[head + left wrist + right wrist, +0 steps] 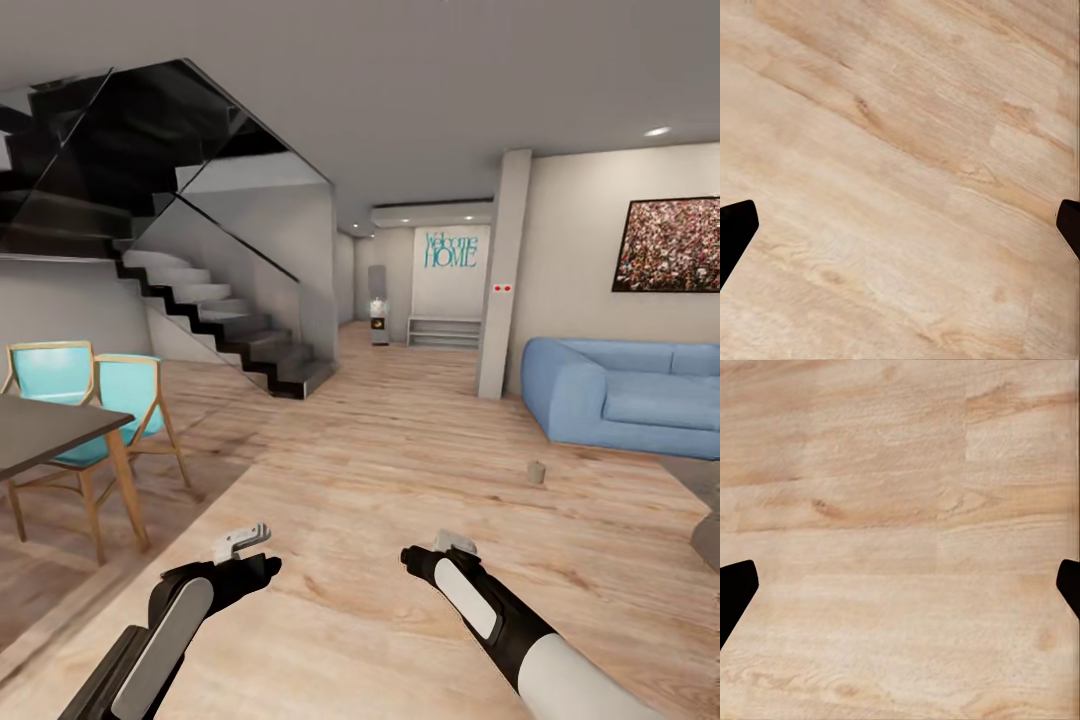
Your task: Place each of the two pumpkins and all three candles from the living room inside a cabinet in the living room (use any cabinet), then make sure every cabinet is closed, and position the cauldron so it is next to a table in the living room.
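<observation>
Standing on the floor [400, 450], candle [536, 472] lies well beyond both released end effectors.

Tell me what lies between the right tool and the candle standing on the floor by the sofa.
In the head view, only bare wooden floor stretches between the right tool and the candle; nothing stands on it.
</observation>
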You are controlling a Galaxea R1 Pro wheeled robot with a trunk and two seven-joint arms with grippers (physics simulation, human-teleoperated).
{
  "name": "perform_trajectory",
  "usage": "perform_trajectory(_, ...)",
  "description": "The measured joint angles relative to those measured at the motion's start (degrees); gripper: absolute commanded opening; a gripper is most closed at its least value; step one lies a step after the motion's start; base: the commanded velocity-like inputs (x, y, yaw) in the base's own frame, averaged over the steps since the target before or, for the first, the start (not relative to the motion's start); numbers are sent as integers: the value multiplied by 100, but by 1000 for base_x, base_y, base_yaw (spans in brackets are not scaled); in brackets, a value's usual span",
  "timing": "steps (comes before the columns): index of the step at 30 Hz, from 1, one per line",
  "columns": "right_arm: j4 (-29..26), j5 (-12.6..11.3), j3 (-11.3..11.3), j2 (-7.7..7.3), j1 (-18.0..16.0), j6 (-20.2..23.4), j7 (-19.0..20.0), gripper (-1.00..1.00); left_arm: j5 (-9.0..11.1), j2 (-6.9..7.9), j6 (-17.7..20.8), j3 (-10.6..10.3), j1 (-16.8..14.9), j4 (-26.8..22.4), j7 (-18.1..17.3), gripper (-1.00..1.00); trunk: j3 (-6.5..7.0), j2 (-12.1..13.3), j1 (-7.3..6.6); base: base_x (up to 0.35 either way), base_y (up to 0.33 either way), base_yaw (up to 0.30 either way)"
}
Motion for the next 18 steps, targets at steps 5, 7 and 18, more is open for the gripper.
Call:
perform_trajectory(5, 0, 1, 0, -1, 0, 0, 5, 100, 0, 2, 0, 0, 0, 0, 0, 100, 15, 0, 0, 320, 0, -284)
perform_trajectory(7, 0, 0, 0, -4, -2, 0, 5, 100, 0, 5, 0, 0, 0, 0, 0, 100, 22, 0, 0, 327, 0, -284)
perform_trajectory(18, 2, 4, 2, 3, -1, 0, 10, 100, -1, 9, 2, 10, 1, -3, 0, 100, 49, 0, 0, 333, 98, -180)
